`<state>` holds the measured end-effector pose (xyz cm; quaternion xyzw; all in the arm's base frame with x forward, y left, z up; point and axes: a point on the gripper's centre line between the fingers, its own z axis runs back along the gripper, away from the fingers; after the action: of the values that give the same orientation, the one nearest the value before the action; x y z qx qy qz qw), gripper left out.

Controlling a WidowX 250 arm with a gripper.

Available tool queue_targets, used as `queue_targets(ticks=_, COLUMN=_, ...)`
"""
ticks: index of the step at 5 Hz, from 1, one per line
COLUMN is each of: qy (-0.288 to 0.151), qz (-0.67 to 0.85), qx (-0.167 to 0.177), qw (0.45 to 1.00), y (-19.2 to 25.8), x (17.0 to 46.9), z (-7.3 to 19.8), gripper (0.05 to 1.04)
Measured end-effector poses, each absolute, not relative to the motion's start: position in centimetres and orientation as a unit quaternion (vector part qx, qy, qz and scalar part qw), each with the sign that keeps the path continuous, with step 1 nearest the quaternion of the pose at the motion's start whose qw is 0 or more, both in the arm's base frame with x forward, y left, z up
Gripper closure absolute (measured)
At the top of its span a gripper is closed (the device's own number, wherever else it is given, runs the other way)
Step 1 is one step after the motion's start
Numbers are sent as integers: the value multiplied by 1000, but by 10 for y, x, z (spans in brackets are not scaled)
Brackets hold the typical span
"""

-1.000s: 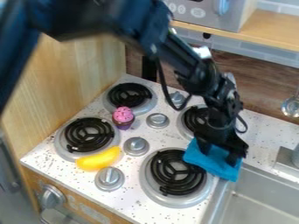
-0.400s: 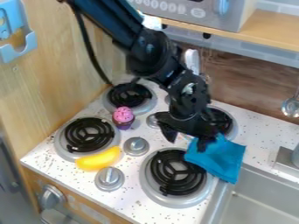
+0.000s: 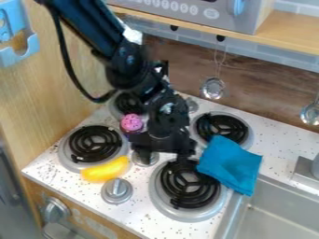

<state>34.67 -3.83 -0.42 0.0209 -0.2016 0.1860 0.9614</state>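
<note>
Clock on camera view, 12 = top edge. My gripper: fingers spread apart, nothing between them. It hangs over mid-stove, one finger by a knob, the other over the top rim of the near right burner. Can't tell how high above the surface.

Key relation: cloth is at my 3 o'clock, near, not touching as far as I can see. Longest span, corner to corner, runs roughly 11 to 5. Mine is the only arm here, so no nearer one. Its 9 o'clock corner laps that burner's rim; its 11 o'clock corner is beside the far right burner; its 5 o'clock corner reaches over the edge of the sink.

Also about: cupcake upright at my 11, close to the gripper body. Banana lies at my 8 to 9, further off, by the lower edge of the near left burner, its length running about 8 to 2.

Surface: white speckled counter around four coil burners. Room: wood wall at 10, shelf at 1, ladle hanging below it.
</note>
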Motion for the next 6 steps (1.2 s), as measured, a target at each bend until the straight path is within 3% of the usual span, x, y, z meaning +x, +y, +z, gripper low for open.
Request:
queue_targets(ticks=2, qy=-203, qz=359, qx=68, qw=908, y=21, x=329, z=-25, gripper=83)
queue_targets(ticks=4, qy=-253, qz=582, qx=28, qw=772, y=45, x=304, z=-14, gripper=83)
queue_targets(ticks=6, qy=-254, qz=654, qx=21, qw=713, y=48, x=303, z=-12, gripper=83)
